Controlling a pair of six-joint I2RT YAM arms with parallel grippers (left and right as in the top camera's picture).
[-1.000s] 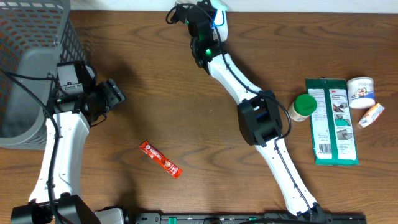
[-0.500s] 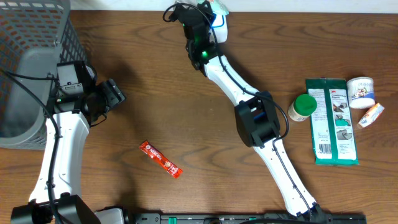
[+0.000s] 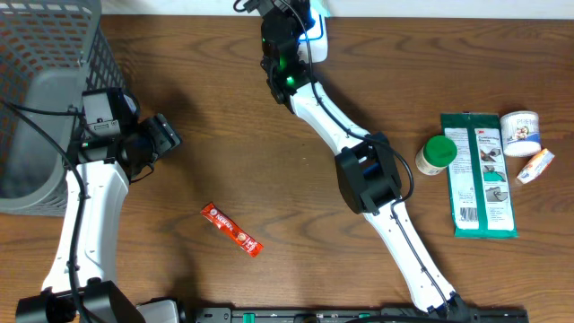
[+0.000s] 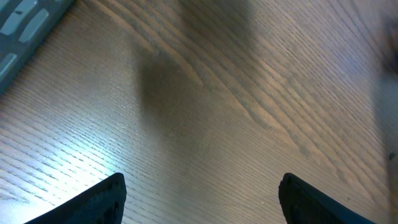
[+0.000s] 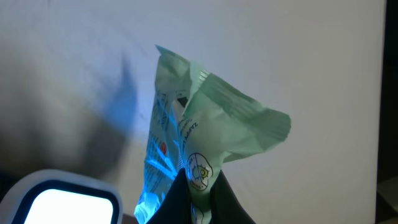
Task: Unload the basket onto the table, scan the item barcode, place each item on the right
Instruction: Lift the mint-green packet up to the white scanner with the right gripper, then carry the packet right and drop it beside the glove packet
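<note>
Barcode scan in progress, read across the worktop (image 3: 233,135) from left to right; at ten o'clock a grey mesh basket (image 3: 54,36) sits at the edge, and just beside it the left gripper (image 3: 161,135) hangs with its jaws spread wide and nothing between them, its wrist view showing only bare wood between the dark fingertips (image 4: 102,202); at about seven o'clock a red sachet (image 3: 231,229) lies alone, well apart from both arms; at twelve o'clock the right gripper (image 5: 198,186) is pinched tight on the bottom edge of a pale green packet (image 5: 205,118), holding it upright just beside the white scanner (image 5: 59,199), whose blue light washes the packet's lower left face; whether the barcode itself faces the window cannot be told; at three o'clock a green-capped bottle (image 3: 437,154), a green wipes pack (image 3: 480,175), a white tub (image 3: 520,133) and a small orange-and-white item (image 3: 536,166) wait together. Judged from this, the step in hand is presenting the packet to the reader; the next move likely carries the packet away from the scanner to the items on the right, with a firm grip on the thin, crumpled film, which could flex.
</note>
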